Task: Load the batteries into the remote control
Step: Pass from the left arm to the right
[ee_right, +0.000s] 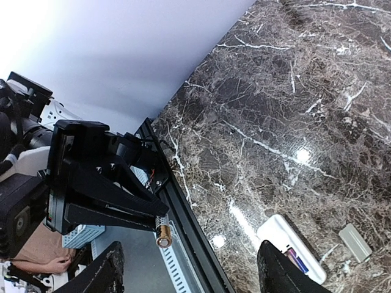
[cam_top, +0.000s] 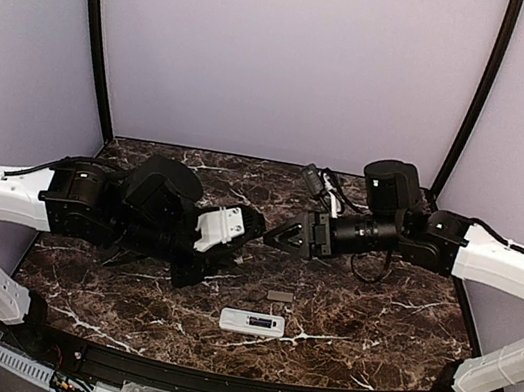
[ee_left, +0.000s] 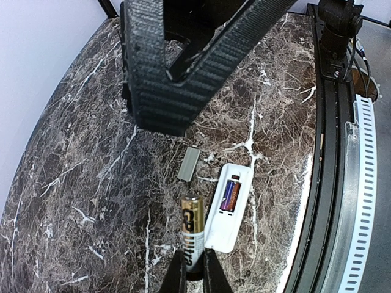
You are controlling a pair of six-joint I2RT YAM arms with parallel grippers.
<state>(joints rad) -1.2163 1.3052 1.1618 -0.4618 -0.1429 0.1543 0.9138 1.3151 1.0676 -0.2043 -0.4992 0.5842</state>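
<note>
Here, left hand point(ee_left: 194, 273) pinches slim cylindrical battery point(ee_left: 192, 232)

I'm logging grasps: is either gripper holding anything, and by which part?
The left gripper pinches a battery by its dark end, gold end sticking out. The right gripper is open and empty.

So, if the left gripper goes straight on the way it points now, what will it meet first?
Probably the marble table near the grey cover piece, passing under the right gripper's fingers. Depth is unclear.
</note>
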